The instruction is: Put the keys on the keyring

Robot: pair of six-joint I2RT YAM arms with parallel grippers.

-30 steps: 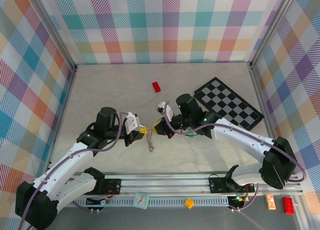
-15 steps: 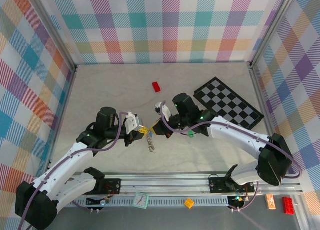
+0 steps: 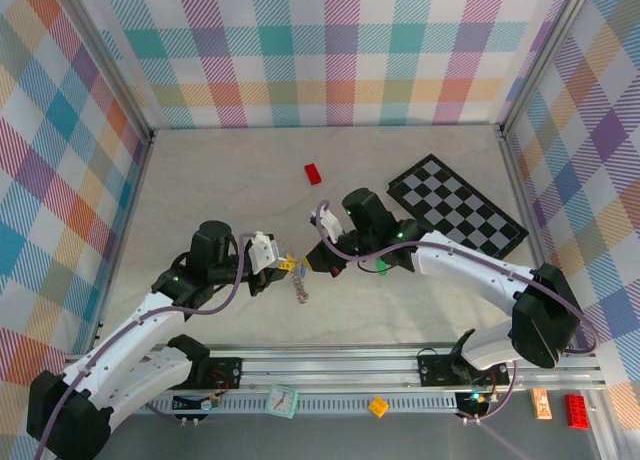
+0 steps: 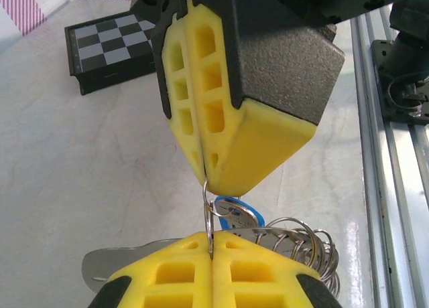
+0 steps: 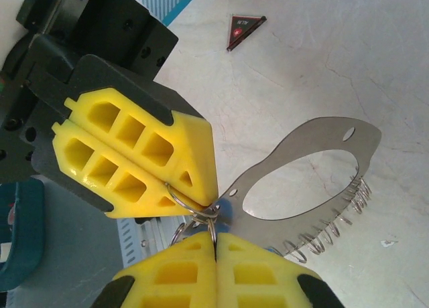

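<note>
The keyring [image 5: 315, 187] [image 3: 300, 285] is a flat grey metal loop with a jagged edge carrying several small wire rings [image 4: 305, 236]. It hangs well above the table between both grippers. My left gripper [image 4: 213, 251] is shut on a thin wire ring [image 4: 208, 211] that runs up into the shut tips of my right gripper [image 4: 204, 171]. In the right wrist view my right gripper [image 5: 214, 240] pinches a small ring [image 5: 213, 227], tip to tip with the left gripper [image 5: 201, 204]. A key with a blue head [image 4: 236, 211] hangs by the pinched ring. In the top view the left gripper [image 3: 284, 267] and right gripper [image 3: 309, 263] meet.
The black-and-white chequered board [image 3: 458, 205] lies at the back right, behind the right arm. A small red brick [image 3: 313, 173] sits at the back centre. The aluminium rail [image 3: 330, 365] runs along the near edge. Plaid walls close in three sides.
The right gripper has edged left toward the left gripper and has sunk slightly. The keyring still hangs between them; both grips are unchanged.
</note>
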